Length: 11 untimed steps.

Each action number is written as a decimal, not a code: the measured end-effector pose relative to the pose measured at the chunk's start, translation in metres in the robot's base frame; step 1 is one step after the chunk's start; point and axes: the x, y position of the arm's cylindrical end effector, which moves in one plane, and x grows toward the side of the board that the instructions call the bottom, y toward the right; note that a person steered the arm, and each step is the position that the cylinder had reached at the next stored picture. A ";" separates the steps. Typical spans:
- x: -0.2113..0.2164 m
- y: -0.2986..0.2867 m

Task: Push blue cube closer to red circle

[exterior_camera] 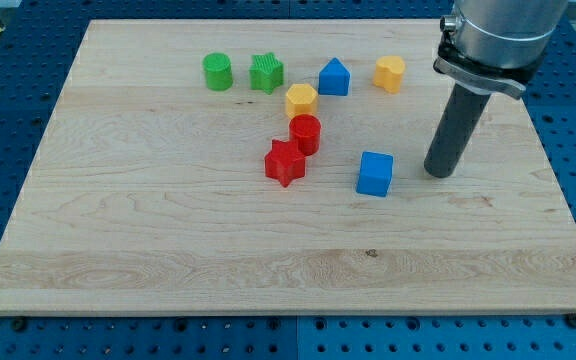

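Counter: wooden counter point(168, 240), pale and smooth, sitting on a blue base with rows of little holes.
Blue cube: the blue cube point(374, 174) sits a bit to the view's right of the middle of the counter, flat on the wood, with nothing touching it.
Red circle: the red circle point(305, 133) is a short round block up and to the view's left of the blue cube, with a gap of bare wood between them.
My tip: my tip point(438, 173) rests on the wood just beside the blue cube, on the view's right, with a small gap. It is not touching the cube.
Tool: no tool here, only the straight dark rod, so nothing can open, close or clamp.
How the cube will handle: it looks small, light and hard, maybe plastic. I think it will slide easily on the smooth wood, and it may spin if it is pushed on a corner.
Where to push: there is no holding it. I would press the middle of its right side, a little from the bottom, so it goes up and left to the red circle.
Close neighbours: a red star point(284, 162) touches the red circle on its lower left, and a yellow block point(300, 100) sits just above it.
Far neighbours: near the view's top are a green round block point(217, 72), a green star point(266, 73), a blue house-shaped block point(334, 77) and another yellow block point(389, 73).
Watch out: a hard push could knock the red circle away.
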 end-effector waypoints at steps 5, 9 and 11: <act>0.018 -0.094; 0.018 -0.064; 0.013 -0.086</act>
